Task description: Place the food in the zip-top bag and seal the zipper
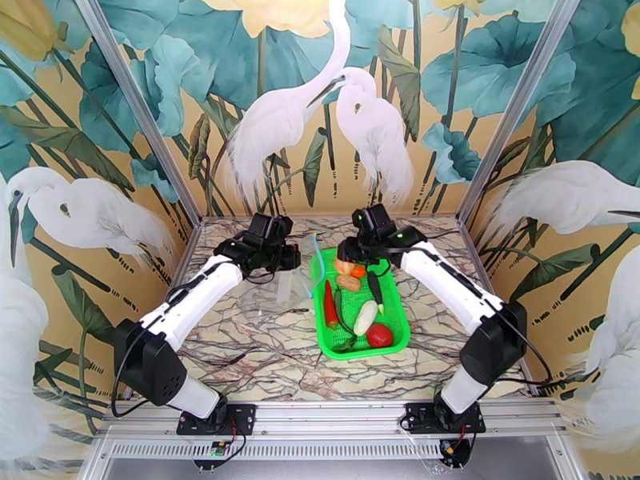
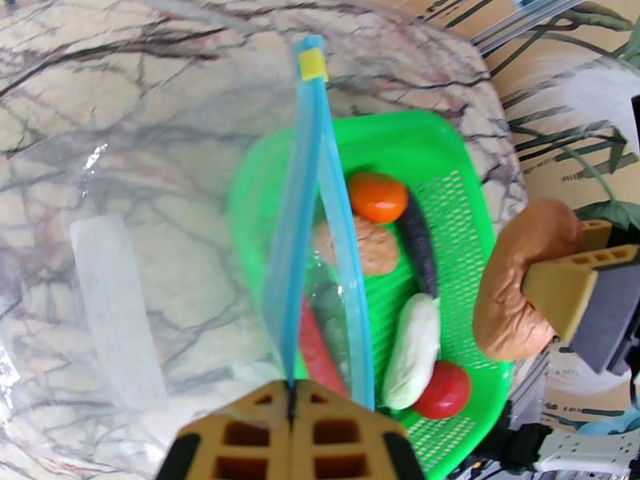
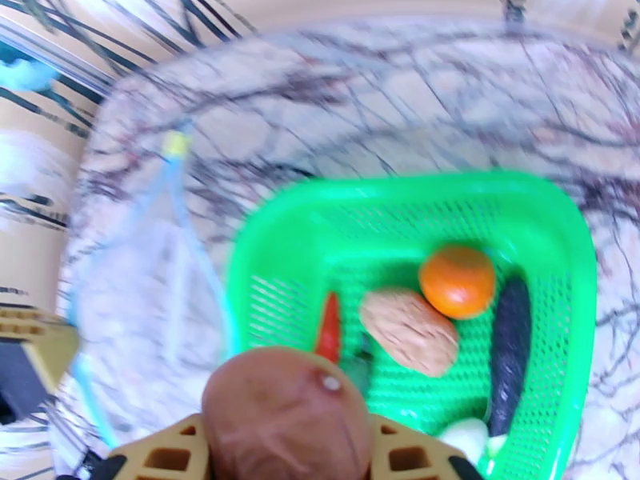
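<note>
Right gripper (image 3: 284, 454) clamped on tan potato (image 3: 284, 414), above far end of basket (image 3: 400, 186). Left gripper (image 2: 292, 430) pinched on zipper (image 2: 308, 194), holding zip-top bag (image 2: 120, 274) mouth agape. Top view: mouth near, at potato's 9 o'clock; slit ran 12–6.

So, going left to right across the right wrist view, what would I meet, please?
The zipper → red chili → tan potato in the basket → orange → eggplant. The gripped potato overlaps the chili, so I leave it out.
</note>
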Robot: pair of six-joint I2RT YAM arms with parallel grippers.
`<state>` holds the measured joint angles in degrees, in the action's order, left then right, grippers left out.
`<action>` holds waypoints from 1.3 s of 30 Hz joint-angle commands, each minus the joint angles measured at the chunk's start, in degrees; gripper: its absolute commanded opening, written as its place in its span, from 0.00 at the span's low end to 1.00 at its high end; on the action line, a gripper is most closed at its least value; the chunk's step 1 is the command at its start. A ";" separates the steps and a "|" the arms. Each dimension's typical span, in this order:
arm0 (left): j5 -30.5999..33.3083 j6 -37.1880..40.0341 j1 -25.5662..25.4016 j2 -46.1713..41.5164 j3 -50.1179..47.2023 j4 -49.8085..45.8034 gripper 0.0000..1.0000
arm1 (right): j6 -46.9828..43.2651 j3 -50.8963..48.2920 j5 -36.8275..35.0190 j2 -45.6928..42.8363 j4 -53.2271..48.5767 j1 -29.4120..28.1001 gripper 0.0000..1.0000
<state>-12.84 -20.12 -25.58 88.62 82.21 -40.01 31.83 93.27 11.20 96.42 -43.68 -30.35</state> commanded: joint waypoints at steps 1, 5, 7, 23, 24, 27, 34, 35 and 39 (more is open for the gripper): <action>-2.81 -2.38 -0.46 0.95 1.93 1.89 0.00 | 1.80 2.32 3.19 1.35 3.02 -0.62 0.25; -3.89 -3.97 -0.52 0.93 1.79 3.29 0.00 | 1.99 4.08 4.08 3.12 3.66 -1.67 0.26; -4.85 -5.00 -0.52 0.77 1.29 4.31 0.00 | 2.03 4.36 4.57 3.71 4.08 -2.26 0.26; -7.38 -9.64 -0.90 0.42 0.65 9.86 0.00 | 0.93 6.31 6.86 9.02 2.71 -4.77 0.34; -7.34 -9.67 -0.88 0.35 0.51 9.91 0.00 | 0.71 6.41 7.10 9.45 2.60 -4.81 0.36; -6.85 -9.69 -0.89 0.11 0.22 9.77 0.00 | 0.42 6.66 7.26 10.27 1.99 -5.05 0.45; -3.97 -8.01 -0.86 -0.86 0.30 6.13 0.00 | -0.30 7.32 6.99 11.33 0.63 -5.07 0.60; -3.38 -7.72 -0.84 -1.06 0.40 5.35 0.00 | -0.57 7.50 6.98 11.46 0.39 -5.01 0.60; -0.81 -6.10 -0.62 -1.62 1.09 1.78 0.00 | -1.72 8.31 7.23 11.77 -0.44 -4.94 0.65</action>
<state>-16.36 -28.27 -26.11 88.53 82.61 -34.74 31.81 99.59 17.87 107.55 -43.27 -34.94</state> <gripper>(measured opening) 0.052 0.650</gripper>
